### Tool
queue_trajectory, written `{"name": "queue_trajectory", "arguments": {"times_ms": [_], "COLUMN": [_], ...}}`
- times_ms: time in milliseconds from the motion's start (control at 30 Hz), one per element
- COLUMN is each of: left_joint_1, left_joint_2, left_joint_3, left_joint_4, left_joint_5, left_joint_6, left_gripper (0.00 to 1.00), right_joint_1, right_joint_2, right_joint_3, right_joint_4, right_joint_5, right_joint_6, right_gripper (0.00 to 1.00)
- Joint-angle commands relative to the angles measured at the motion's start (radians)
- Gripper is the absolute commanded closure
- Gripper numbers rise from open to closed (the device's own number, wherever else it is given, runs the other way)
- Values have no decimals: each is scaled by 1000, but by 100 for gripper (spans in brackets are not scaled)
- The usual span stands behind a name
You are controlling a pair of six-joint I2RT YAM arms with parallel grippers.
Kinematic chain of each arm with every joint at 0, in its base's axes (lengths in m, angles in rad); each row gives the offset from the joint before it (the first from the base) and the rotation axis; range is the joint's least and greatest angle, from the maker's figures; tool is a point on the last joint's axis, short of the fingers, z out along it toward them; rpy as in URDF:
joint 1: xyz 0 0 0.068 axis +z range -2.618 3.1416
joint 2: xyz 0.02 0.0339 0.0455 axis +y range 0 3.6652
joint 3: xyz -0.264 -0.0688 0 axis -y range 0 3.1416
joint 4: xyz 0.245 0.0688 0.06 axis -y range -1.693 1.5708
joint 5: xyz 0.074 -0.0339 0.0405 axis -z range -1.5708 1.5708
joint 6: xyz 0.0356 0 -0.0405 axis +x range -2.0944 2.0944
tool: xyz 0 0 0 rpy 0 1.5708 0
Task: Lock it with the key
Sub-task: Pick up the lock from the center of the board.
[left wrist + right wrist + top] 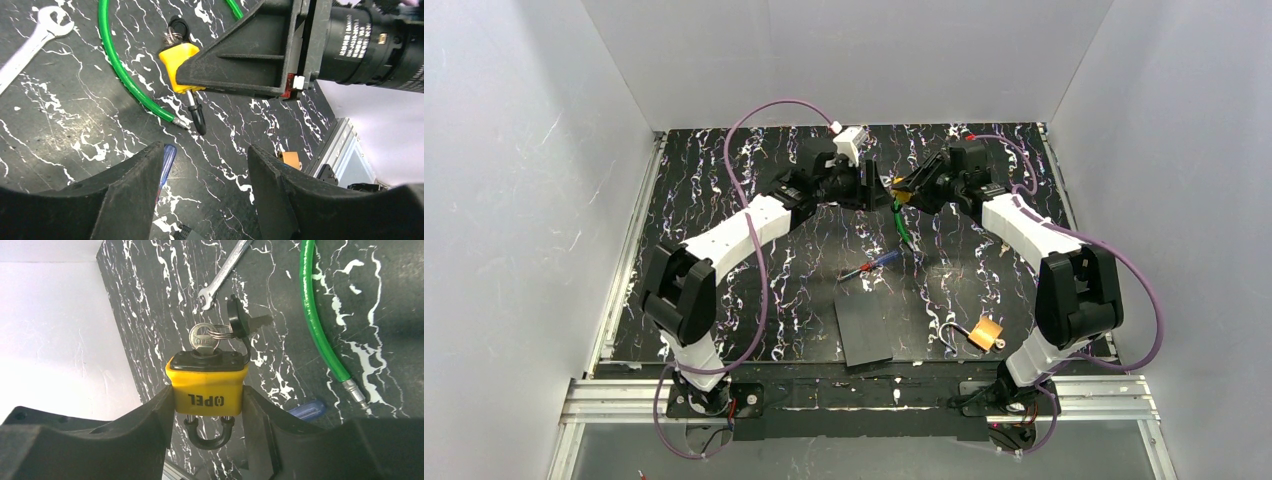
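Observation:
My right gripper [207, 401] is shut on a yellow padlock [207, 389] marked OPEL, pinching its sides; its black shackle hangs below the body. The silver key [204, 341] sticks out of the lock's black top face, and its ring carries a second, black-headed key. In the top view the padlock [902, 193] is held above the back middle of the table. My left gripper [880, 190] faces it from the left. In the left wrist view that gripper [205, 167] is open with nothing between its fingers, and the padlock [180, 57] lies beyond its tips.
A green cable [903, 233] and a red-and-blue screwdriver [871, 267] lie mid-table. A black mat [864, 330] and a brass padlock [987, 332] sit near the front edge. A silver wrench [225, 272] lies at the back. White walls enclose the table.

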Motion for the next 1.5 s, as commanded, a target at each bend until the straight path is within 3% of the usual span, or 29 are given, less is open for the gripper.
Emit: {"name": "queue_trajectory", "arguments": {"times_ms": [0, 600, 967, 1033, 1133, 1200, 1300, 1467], "left_joint_1": [-31, -62, -63, -62, -63, -62, -62, -34], "left_joint_2": [27, 114, 146, 145, 134, 126, 95, -42], "left_joint_3": [47, 95, 103, 101, 92, 93, 91, 29], "left_joint_4": [18, 4, -8, -6, -1, -6, -15, -120], "left_joint_5": [-46, -79, -89, -89, -83, -79, -65, 0], "left_joint_6": [-2, -27, -37, -36, -32, -24, 14, 157], "left_gripper": [42, 76, 73, 78, 95, 100, 100, 100], "right_joint_1": [15, 19, 20, 20, 20, 19, 9, -90], "right_joint_2": [-26, -38, -40, -42, -47, -49, -55, -89], "right_joint_3": [45, 28, 25, 23, 17, 12, -3, -61], "right_joint_4": [68, 98, 105, 107, 113, 118, 122, 268], "right_joint_5": [-19, -58, -66, -67, -69, -70, -71, -281], "right_joint_6": [62, 99, 102, 102, 97, 90, 57, -63], "right_gripper": [92, 93, 94, 94, 92, 86, 65, 23]}}
